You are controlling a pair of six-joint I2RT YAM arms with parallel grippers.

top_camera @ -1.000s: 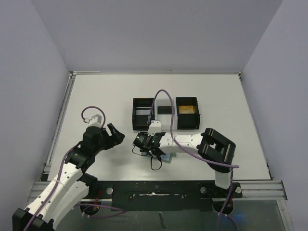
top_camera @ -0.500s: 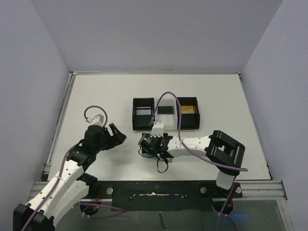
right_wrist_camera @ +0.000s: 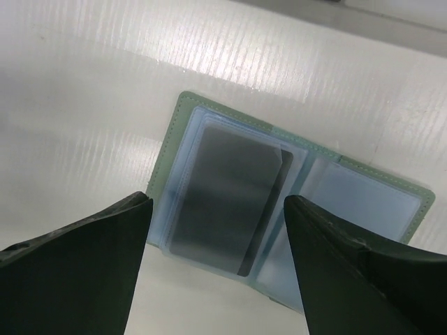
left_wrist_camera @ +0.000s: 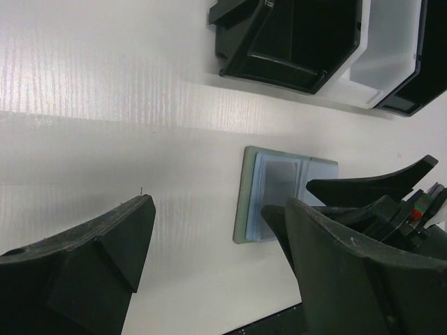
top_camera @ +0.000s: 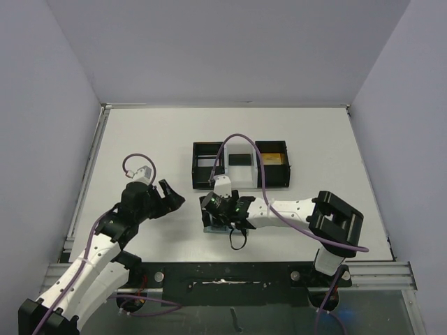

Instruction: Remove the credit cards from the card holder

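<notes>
The teal-grey card holder lies open on the white table, and a dark card sits in its left pale blue pocket. My right gripper is open just above it, one finger on each side of that pocket. In the top view the right gripper covers most of the holder. My left gripper is open and empty, to the left of the holder. A gold-orange card lies in the right black box, and a black card lies between the boxes.
Two black square boxes stand side by side just behind the holder. The right arm's purple cable loops over them. The table's near edge and the metal rail run close in front of the holder.
The right arm's elbow has swung right and toward the near edge, and its wrist has turned over the holder. The left gripper has shifted slightly toward the holder.
</notes>
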